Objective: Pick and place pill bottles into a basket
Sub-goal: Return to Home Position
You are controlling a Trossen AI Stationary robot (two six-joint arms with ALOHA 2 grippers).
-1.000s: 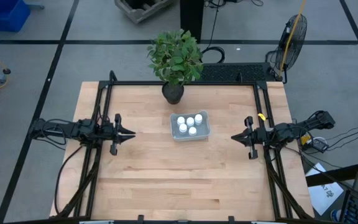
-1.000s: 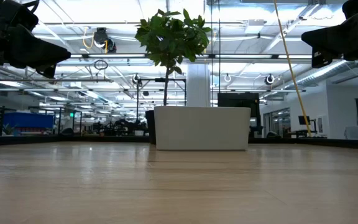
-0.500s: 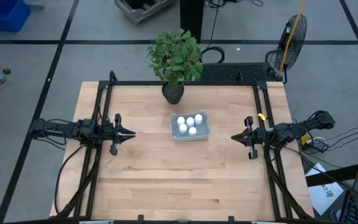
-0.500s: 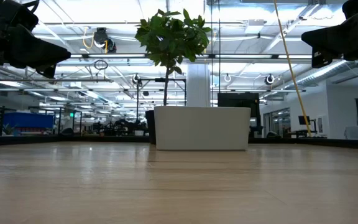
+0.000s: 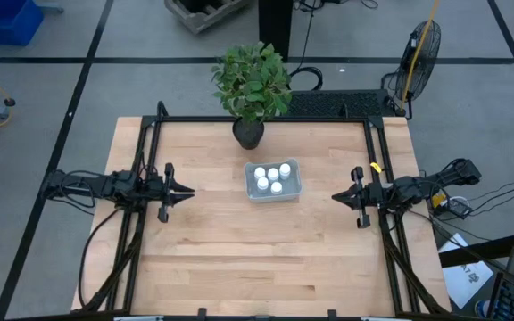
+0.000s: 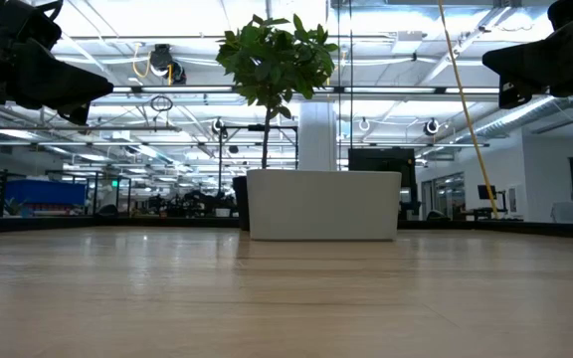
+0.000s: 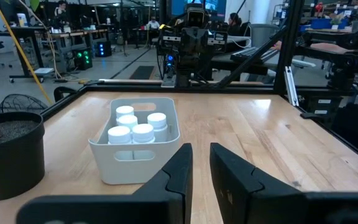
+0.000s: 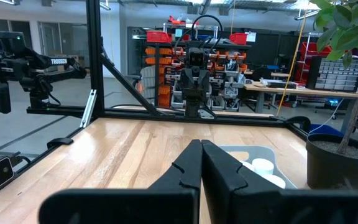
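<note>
Several white pill bottles [image 5: 272,178] stand upright inside the pale basket [image 5: 294,185] at the table's middle, toward the far side; they also show in the left wrist view [image 7: 135,124]. The basket rests on its flat bottom on the wood [image 6: 323,204]. My left gripper [image 5: 189,191] hangs above the table left of the basket, its fingers a narrow gap apart [image 7: 201,163] and empty. My right gripper [image 5: 335,197] hangs right of the basket, its fingers shut together [image 8: 201,155] and empty. Both point at the basket.
A dark pot with a green plant [image 5: 249,132] stands just behind the basket, near the far edge. Black frame rails [image 5: 145,160] run along the table's left, right and far sides. Bare wood [image 5: 266,259] lies between the basket and the near edge.
</note>
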